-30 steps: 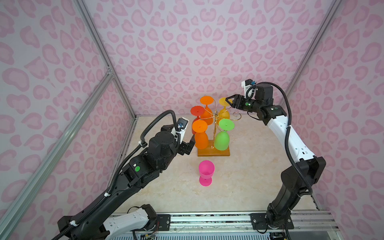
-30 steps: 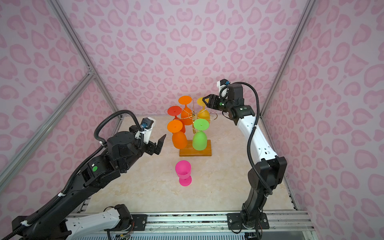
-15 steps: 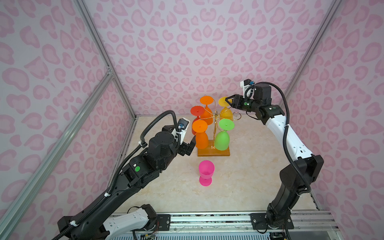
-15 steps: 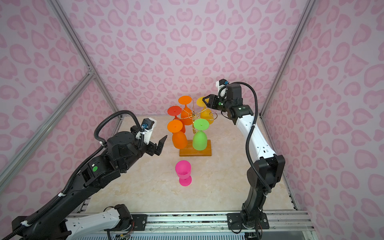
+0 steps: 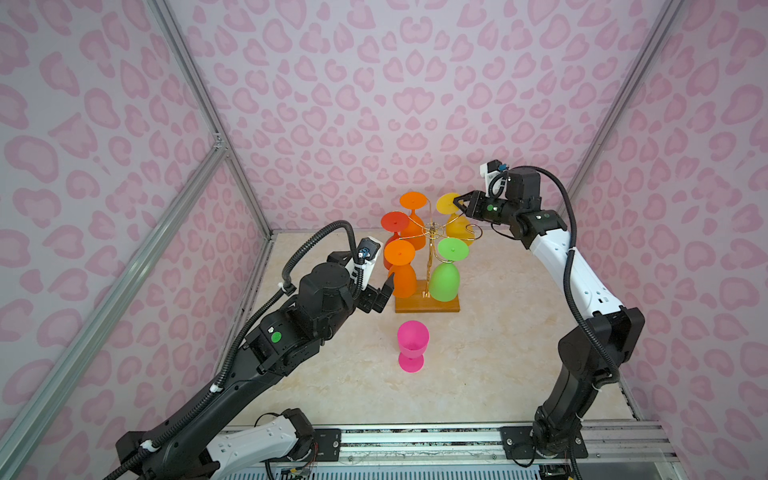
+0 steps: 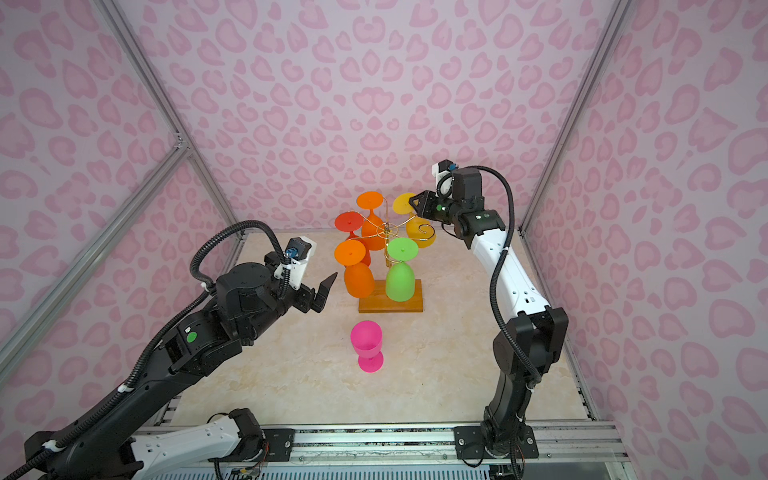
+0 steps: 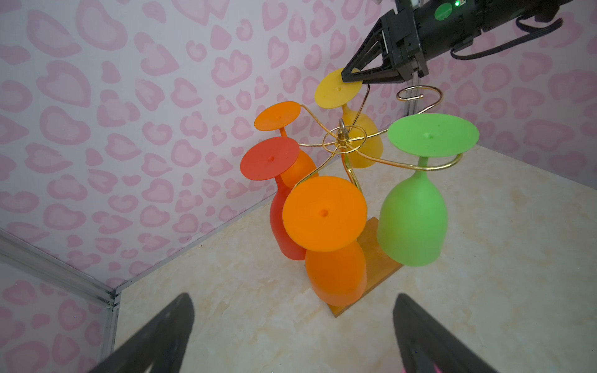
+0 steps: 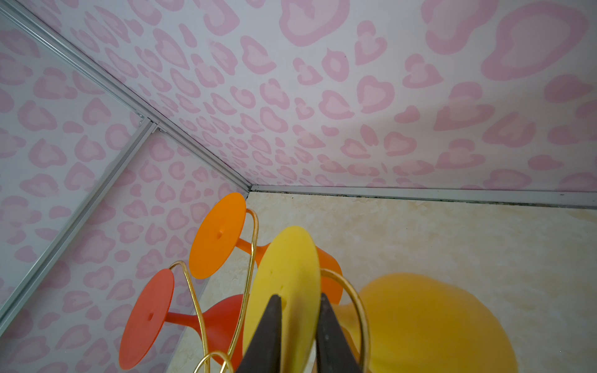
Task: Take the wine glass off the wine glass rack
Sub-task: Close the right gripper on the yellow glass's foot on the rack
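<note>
The yellow wine glass (image 5: 457,230) hangs upside down at the far right of the wine glass rack (image 5: 415,306), which stands towards the far middle of the table (image 5: 498,353). Its stem sits in a wire curl and its flat foot disc (image 7: 336,93) faces up. We judge it to be moulded matte plastic: light, stiff, not easily broken and not very slippery. The foot is thin and broad, so its rim is the easy place to take hold, though a pinch there leaves the bowl free to swing below. The stem just under the foot would be steadier, but the wire crowds it.

The right gripper (image 8: 298,298) reaches in from the right, high and roughly level, with the arm stretched up from its base at the near right. Its jaws are narrow, one on each face of the foot disc at its right rim, and we read that as a pinch on the glass. The glass is not yet off its curl. We expect the stem must slide out through the curl's open side, and the slim rack may drag or tip if it snags.

The left gripper (image 6: 325,289) hovers spread wide and empty, just left of the rack's near orange glass (image 5: 402,278). A pink glass (image 5: 412,345) stands upright on the table, nearer than the rack
</note>
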`<state>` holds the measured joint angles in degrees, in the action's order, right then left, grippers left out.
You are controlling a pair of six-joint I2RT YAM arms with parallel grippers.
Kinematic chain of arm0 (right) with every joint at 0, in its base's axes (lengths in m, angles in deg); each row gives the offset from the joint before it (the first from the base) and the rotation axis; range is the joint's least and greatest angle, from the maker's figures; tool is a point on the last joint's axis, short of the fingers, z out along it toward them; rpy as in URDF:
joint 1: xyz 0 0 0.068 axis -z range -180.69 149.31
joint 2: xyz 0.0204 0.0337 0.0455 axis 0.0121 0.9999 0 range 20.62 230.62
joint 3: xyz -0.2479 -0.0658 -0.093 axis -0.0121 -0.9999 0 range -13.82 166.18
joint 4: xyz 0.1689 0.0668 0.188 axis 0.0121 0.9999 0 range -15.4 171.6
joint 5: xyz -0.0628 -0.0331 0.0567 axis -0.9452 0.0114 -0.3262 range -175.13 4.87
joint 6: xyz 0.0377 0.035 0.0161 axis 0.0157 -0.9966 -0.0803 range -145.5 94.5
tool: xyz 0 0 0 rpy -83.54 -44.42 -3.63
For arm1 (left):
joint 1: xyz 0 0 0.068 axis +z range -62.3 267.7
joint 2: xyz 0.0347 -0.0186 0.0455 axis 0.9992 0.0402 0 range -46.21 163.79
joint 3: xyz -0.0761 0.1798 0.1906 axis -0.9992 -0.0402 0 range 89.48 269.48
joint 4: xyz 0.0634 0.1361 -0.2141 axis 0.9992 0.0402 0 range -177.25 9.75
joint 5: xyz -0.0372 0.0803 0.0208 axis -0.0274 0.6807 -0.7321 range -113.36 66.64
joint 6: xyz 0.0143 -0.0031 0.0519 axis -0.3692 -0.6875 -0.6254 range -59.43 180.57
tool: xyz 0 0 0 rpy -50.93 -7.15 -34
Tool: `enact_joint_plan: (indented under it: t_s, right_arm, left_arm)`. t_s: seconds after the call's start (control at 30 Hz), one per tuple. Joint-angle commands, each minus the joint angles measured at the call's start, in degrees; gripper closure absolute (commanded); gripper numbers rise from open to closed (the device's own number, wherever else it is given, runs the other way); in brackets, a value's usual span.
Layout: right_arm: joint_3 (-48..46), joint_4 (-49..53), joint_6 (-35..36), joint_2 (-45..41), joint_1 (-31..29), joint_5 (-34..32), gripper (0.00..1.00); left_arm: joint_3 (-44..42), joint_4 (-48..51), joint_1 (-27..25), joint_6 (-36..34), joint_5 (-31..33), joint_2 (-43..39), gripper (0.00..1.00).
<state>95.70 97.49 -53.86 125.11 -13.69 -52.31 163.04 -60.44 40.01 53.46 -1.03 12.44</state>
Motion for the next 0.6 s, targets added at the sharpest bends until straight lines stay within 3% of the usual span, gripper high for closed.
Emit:
enact_joint_plan:
  t_s: [0.0, 0.57]
  right_arm:
    - [-1.6, -3.6, -1.9, -0.2, 0.5, 1.6, 0.85]
    - [-10.0, -21.0, -15.8, -2.3, 4.3, 10.3, 0.97]
  left_arm:
    - [-0.3, -1.3, 0.0, 0.6, -0.5, 0.1, 0.02]
    - [-0.3, -1.0, 0.0, 1.0, -1.8, 0.2, 0.02]
